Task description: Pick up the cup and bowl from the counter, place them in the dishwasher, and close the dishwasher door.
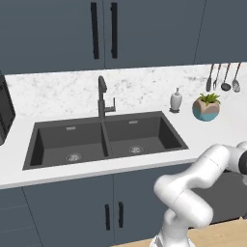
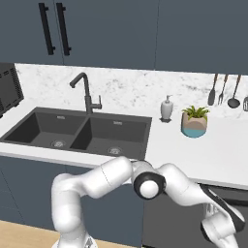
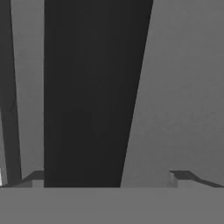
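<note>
The cup and the bowl are out of view. The white counter [image 1: 219, 132] [image 2: 213, 155] carries a dark double sink. Below its right end is the dishwasher, its dark slate-grey door [image 1: 229, 195] [image 2: 167, 218] standing upright under the counter edge. My arm bends down low to the right in front of that door. In the hand view my gripper [image 3: 108, 176] is open, its fingertips [image 3: 36, 177] spread wide with nothing between them, very close to a dark vertical band between grey surfaces. I cannot tell whether the door is fully shut.
A teal-and-beige plant pot [image 1: 206, 107] [image 2: 194, 122] and a white soap bottle [image 1: 176, 100] [image 2: 167, 108] stand on the counter right of the sink [image 1: 103, 140]. A black faucet [image 1: 102, 99] rises behind it. Utensils [image 1: 224, 78] hang on the wall.
</note>
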Controlling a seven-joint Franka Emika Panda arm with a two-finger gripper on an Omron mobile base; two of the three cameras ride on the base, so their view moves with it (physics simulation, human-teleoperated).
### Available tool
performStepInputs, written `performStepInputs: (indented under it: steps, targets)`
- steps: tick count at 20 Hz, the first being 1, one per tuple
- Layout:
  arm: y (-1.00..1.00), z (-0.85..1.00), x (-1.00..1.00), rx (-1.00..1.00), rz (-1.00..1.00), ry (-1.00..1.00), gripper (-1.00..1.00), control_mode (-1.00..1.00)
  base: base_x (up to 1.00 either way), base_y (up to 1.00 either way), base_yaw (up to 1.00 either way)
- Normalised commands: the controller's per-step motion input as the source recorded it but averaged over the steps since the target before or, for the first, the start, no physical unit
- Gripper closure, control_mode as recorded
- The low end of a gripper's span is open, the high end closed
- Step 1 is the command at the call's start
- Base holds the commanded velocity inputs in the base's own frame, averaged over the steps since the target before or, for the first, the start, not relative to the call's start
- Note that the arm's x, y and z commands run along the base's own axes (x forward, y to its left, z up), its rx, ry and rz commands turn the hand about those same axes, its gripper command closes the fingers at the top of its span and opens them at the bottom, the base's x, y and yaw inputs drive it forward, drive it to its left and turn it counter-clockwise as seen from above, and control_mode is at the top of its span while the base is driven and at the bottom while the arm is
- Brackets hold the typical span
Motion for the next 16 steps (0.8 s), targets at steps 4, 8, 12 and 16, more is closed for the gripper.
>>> performStepInputs:
  steps: [4,8,12,16]
  targets:
    - [0.31,-0.06,0.86,0.0,0.0,-0.11,-1.0,-1.0,0.0,0.0,0.0]
    - [0.3,-0.16,0.91,0.0,-0.02,-0.12,-1.0,-1.0,0.0,0.0,0.0]
    - [0.27,-0.23,0.79,0.0,-0.04,-0.14,-1.0,-1.0,0.0,0.0,0.0]
    - [0.32,-0.37,0.71,0.0,-0.08,-0.18,-1.0,-1.0,0.0,0.0,0.0]
